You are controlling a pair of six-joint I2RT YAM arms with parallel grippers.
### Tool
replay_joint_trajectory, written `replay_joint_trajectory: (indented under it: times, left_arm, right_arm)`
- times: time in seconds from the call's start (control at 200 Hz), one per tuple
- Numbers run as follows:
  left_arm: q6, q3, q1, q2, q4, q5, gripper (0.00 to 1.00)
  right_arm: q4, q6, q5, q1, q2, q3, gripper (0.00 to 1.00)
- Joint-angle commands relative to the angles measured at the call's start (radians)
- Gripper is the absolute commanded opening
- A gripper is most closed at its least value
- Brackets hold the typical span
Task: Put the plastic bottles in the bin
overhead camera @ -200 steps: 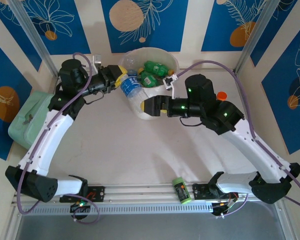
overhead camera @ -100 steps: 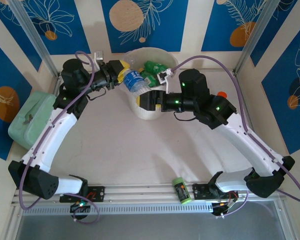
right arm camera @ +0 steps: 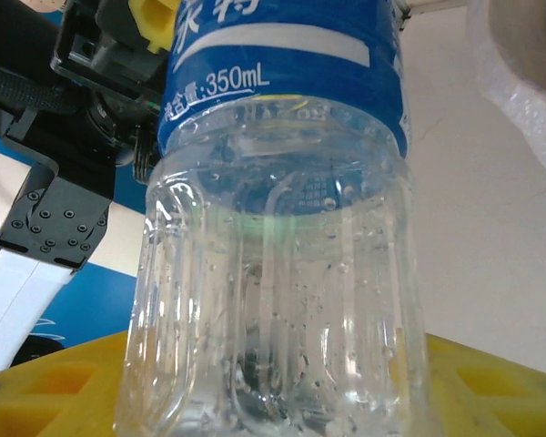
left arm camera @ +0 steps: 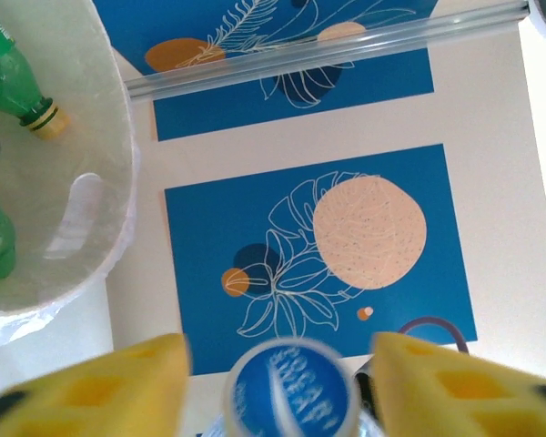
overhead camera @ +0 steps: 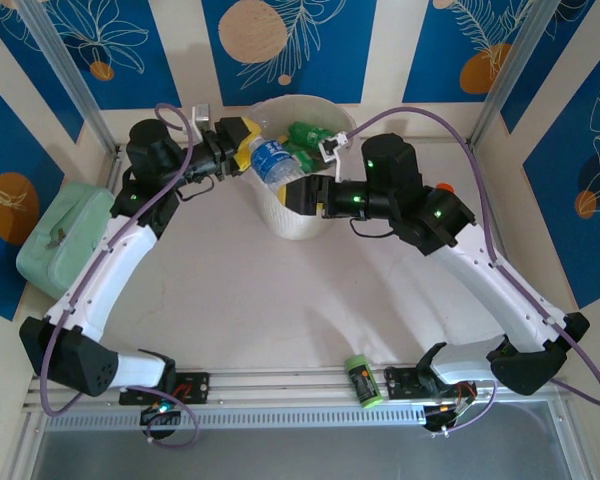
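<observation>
Blue walls with leaf drawings and orange dots stand around a white table (overhead camera: 280,300). At the far side of the table sits the big white bin (overhead camera: 298,226), and green bottles (overhead camera: 305,135) lie inside it. One green bottle with a yellow cap (left arm camera: 18,91) shows against the bin's pale inside wall (left arm camera: 91,182). A clear bottle (overhead camera: 270,160) with a blue label hangs in the air over the left side of the bin's rim. The left claw (overhead camera: 245,145) is let go: its yellow fingers (left arm camera: 82,382) stand apart, with a gap on each side of the bottle's blue cap (left arm camera: 291,391). The right claw (overhead camera: 288,193) grips the bottom end of the clear bottle (right arm camera: 273,273), with a yellow finger pressed on each side. A mint-green box (overhead camera: 55,235) sits at the left edge. A lime-green can (overhead camera: 360,380) lies near the front rail.
</observation>
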Motion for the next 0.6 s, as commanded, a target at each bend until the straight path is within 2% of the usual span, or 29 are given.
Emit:
replay_joint_trajectory:
  times: [0.0,0.09,0.175,0.24,0.395,0.59]
  left_arm:
    - [0.045,0.004,-0.008,-0.006,0.018,-0.002,1.00]
    - [0.205,0.091,-0.005,-0.018,-0.179,-0.049,1.00]
    - [0.400,0.177,-0.005,-0.043,-0.405,-0.158,1.00]
    - [0.509,0.204,-0.004,-0.073,-0.513,-0.251,1.00]
    - [0.652,0.166,-0.004,-0.153,-0.612,-0.414,1.00]
    - [0.707,0.064,-0.005,-0.199,-0.655,-0.467,0.99]
  right_arm:
    - [0.009,-0.006,0.021,-0.019,0.004,0.037,0.59]
    - [-0.011,-0.004,0.034,-0.053,0.011,0.054,0.59]
    - [-0.037,0.010,0.048,-0.108,0.029,0.077,0.59]
    - [-0.049,0.019,0.036,-0.155,0.050,0.101,0.59]
    - [-0.100,0.002,-0.019,-0.242,0.150,0.208,0.58]
    - [-0.198,-0.070,-0.027,-0.286,0.323,0.405,0.58]
